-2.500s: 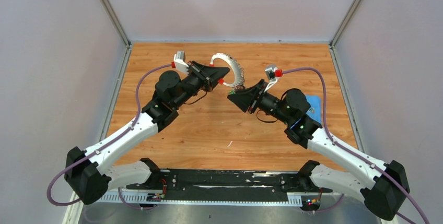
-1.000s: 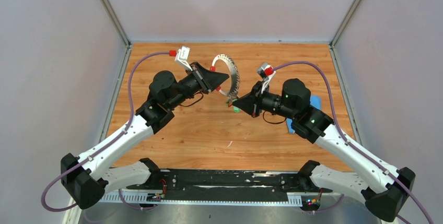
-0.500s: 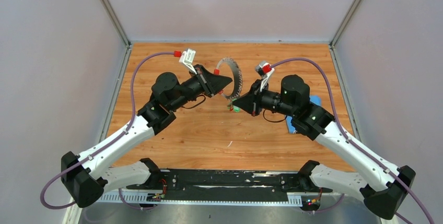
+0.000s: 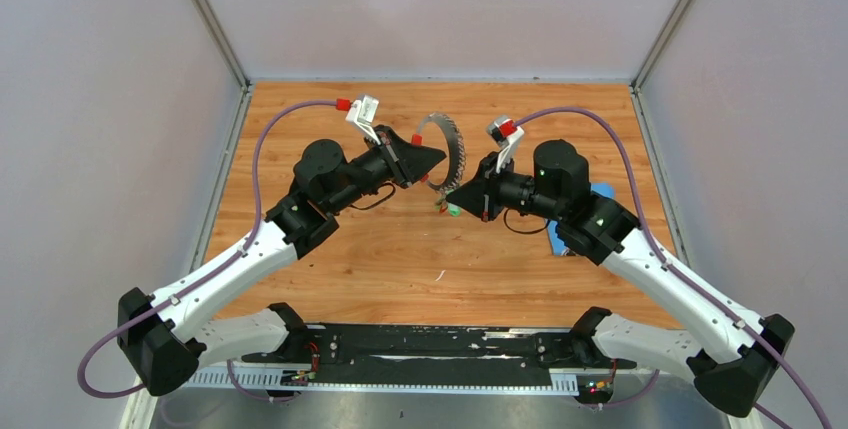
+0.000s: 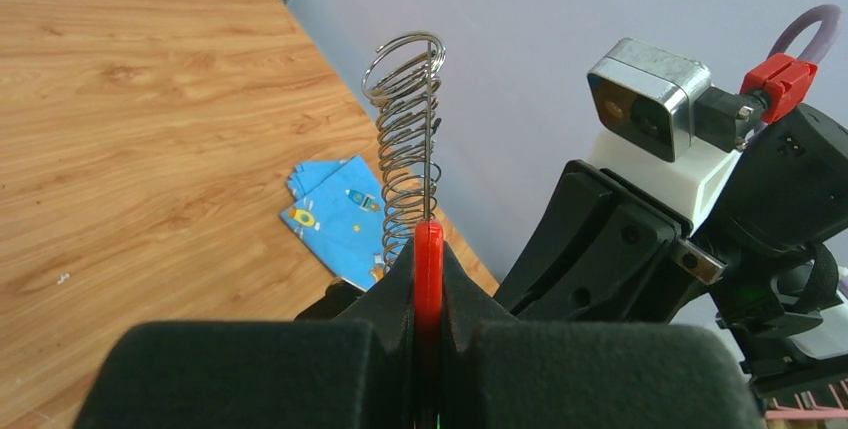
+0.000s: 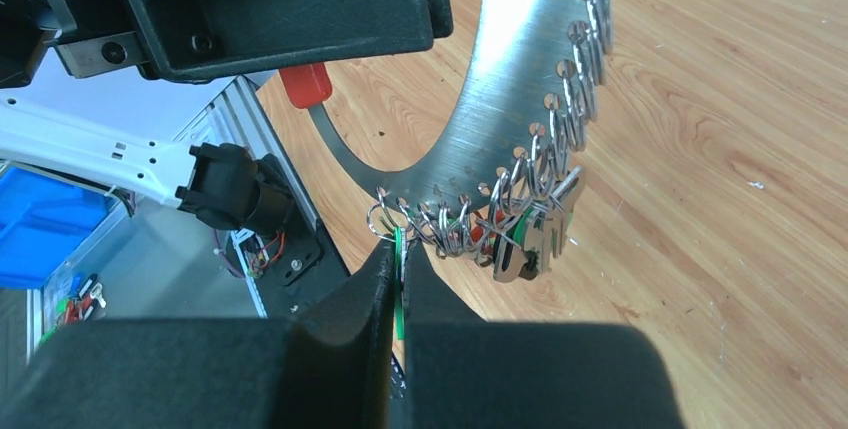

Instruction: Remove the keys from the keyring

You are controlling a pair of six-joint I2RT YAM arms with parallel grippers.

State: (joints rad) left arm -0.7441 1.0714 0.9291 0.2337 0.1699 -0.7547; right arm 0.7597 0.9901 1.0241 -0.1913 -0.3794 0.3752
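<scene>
Keyring (image 4: pixel 452 147) held upright over the far middle of the table (image 4: pixel 330 249): its red part (image 5: pixel 428 254) is clamped in the left gripper (image 4: pixel 438 157) as an anchor, while one green-capped key (image 6: pixel 399 297) is pinched by the right gripper (image 4: pixel 452 195), evidently for drawing off.

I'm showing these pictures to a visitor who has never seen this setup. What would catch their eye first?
The keyring, a broad silvery band edged with many small rings, hangs in the air between the two arms over the middle of the wooden table. The left gripper is shut on its red part. The right gripper pinches a green-capped key at the band's low end, beside a cluster of keys.
</scene>
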